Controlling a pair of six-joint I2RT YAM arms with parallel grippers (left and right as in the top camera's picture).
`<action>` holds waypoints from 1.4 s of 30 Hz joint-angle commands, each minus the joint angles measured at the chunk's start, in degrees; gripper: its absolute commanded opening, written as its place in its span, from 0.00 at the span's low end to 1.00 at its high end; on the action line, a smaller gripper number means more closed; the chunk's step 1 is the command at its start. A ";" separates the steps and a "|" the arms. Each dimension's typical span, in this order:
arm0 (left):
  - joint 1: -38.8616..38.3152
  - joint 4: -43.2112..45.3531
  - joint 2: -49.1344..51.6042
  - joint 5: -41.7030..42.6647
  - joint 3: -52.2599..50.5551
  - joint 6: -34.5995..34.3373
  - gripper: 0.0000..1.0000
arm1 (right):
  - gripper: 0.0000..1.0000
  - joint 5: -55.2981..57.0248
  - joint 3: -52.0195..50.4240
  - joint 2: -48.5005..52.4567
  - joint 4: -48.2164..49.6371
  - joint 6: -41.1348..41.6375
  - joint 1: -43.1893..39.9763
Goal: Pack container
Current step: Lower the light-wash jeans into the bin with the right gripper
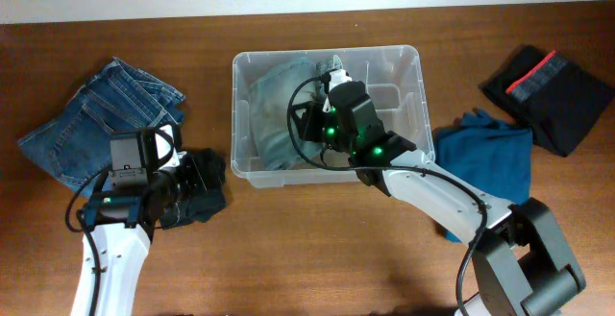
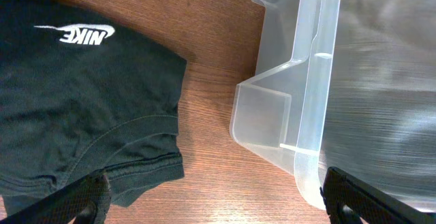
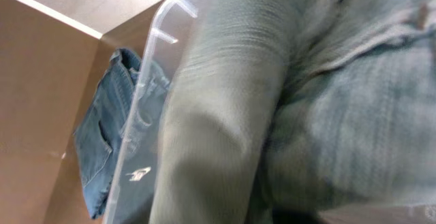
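Presently found the container (image 1: 396, 105) at mid-table, resting flat on the wooden table (image 1: 288, 249), set lengthwise left to right. Noted a pale grey-green garment (image 1: 274, 114) bunched inside, filling the half nearer the left arm and pressing against that end wall.

Recorded the right gripper (image 1: 334, 78) reaching down inside the container, over that garment. Cannot tell whether spread, pressed together or pinching cloth: fingers hidden beneath the wrist from overhead, and out of sight in the right wrist view, filled mostly with green fabric and the clear wall.

Recorded the left gripper (image 2: 218, 207) outside the container, just beside its near corner on the left arm's side. Fingers spread wide, gripping nothing, hovering above a black shirt (image 2: 75, 115) bearing a white Nike mark.

Logged blue jeans (image 1: 96, 119) lying folded further left, near the shirt. Logged a teal garment (image 1: 485, 162) just beside the container's opposite end, and a black garment with a red band (image 1: 553, 95) beyond that, toward the table's right edge.
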 commanded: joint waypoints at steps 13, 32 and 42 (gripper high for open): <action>-0.20 -0.04 -0.04 -0.37 0.24 0.92 1.00 | 0.78 -3.63 1.51 -0.33 -2.67 -2.03 0.61; -0.20 -0.04 -0.04 -0.37 0.24 0.92 0.99 | 0.83 2.47 3.17 -0.70 -19.52 -14.99 -0.70; -0.20 -0.04 -0.04 -0.37 0.24 0.92 0.99 | 0.79 5.25 23.28 -1.99 -42.25 -26.77 -2.38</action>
